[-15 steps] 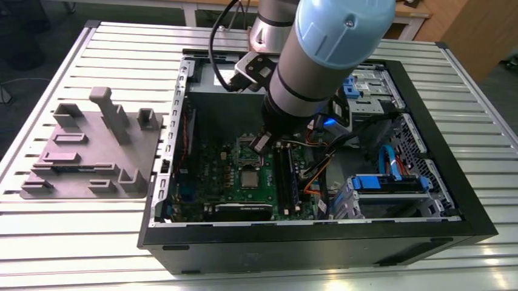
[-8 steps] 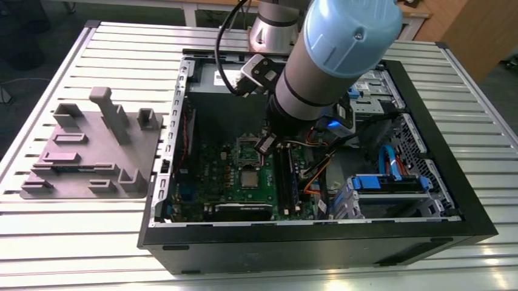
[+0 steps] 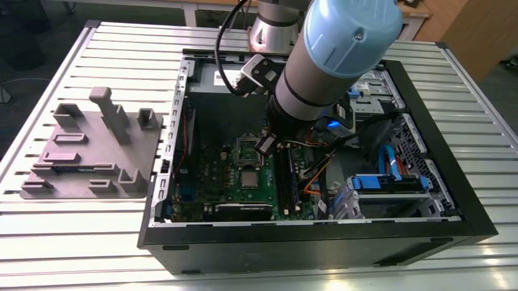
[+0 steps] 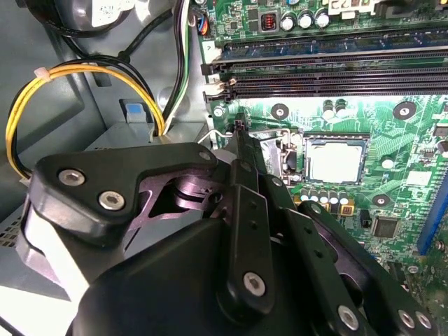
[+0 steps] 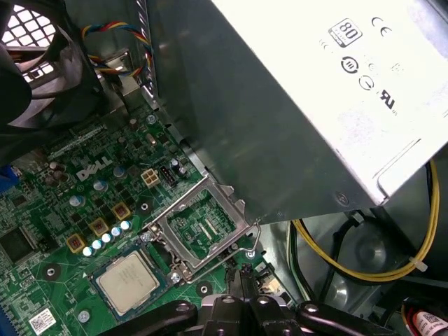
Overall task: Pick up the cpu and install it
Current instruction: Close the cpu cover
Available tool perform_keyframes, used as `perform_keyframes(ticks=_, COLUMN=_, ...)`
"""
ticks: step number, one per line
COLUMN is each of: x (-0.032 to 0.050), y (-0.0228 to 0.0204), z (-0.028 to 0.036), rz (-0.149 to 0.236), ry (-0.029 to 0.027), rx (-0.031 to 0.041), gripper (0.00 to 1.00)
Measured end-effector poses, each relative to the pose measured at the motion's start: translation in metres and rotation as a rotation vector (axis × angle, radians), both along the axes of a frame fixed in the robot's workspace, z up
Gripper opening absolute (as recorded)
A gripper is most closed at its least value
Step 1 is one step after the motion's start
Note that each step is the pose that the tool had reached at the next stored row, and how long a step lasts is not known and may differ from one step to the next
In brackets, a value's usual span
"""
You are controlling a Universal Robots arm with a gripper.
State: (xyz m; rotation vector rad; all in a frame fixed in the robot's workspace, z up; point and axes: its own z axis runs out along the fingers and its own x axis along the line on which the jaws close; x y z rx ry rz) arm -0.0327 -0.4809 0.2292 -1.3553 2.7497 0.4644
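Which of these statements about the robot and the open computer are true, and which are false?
1. The chip lies in its socket on the green board. True.
2. The metal frame is closed over the chip. False: it is swung open beside it.
3. The jaws hold the chip. False: they are shut, apart from it.
4. The grey plate lies at the exterior view's right of the computer case. False: at its left.
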Motion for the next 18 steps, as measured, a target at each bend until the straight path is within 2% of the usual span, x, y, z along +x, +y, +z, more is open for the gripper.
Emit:
perform_keyframes(ticks=13, x=0.0000, y=0.0000, z=-0.0003, rz=-0.001, ry=0.0000, rx=0.0001, gripper=0.10)
perform_keyframes(ticks=18, x=0.0000, y=0.0007, z=-0.0024, rz=-0.036, ry=0.0000, rx=0.0005, gripper=0.10)
